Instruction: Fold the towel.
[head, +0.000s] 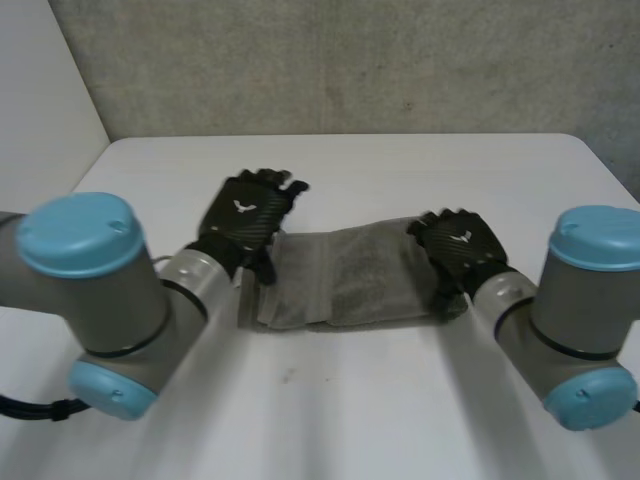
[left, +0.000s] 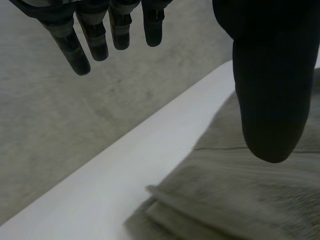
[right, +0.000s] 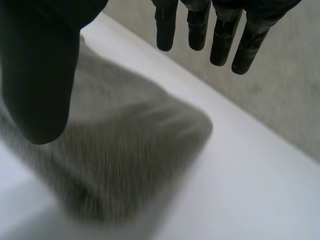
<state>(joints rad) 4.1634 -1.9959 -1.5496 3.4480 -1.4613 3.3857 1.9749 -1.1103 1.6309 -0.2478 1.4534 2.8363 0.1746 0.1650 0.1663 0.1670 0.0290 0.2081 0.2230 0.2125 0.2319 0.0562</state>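
Progress looks partway: the grey terry-cloth towel (head: 345, 275) lies as a layered strip across the middle of the white tabletop (head: 400, 400), well clear of every edge. The black left hand (head: 245, 215) is over the strip's left end, fingers straight and apart, gripping nothing. The black right hand (head: 460, 245) is over the right end, likewise spread and empty. The next move probably calls for pinching one end through all layers and carrying it across onto the other.
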